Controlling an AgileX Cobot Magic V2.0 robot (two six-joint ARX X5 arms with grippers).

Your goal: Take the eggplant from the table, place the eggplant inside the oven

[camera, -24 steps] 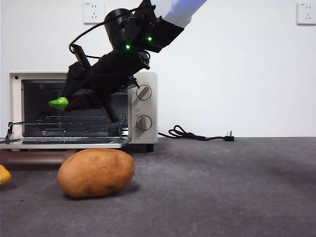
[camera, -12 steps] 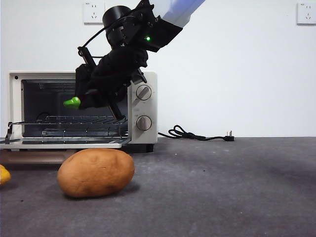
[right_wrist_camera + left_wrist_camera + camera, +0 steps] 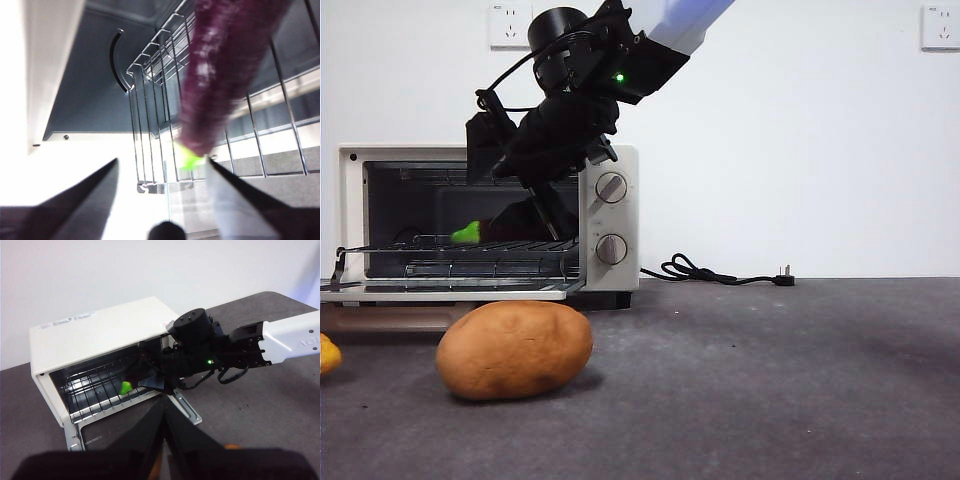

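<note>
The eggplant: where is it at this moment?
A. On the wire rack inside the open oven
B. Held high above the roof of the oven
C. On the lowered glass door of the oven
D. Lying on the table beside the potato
A: the eggplant lies on the wire rack inside the oven, with the right pincer open and no longer closed on it.

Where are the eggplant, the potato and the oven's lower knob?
eggplant (image 3: 220,75): right wrist view, purple body.
potato (image 3: 515,350): front view, middle of its brown skin.
lower knob (image 3: 611,249): front view, its round face.
</note>
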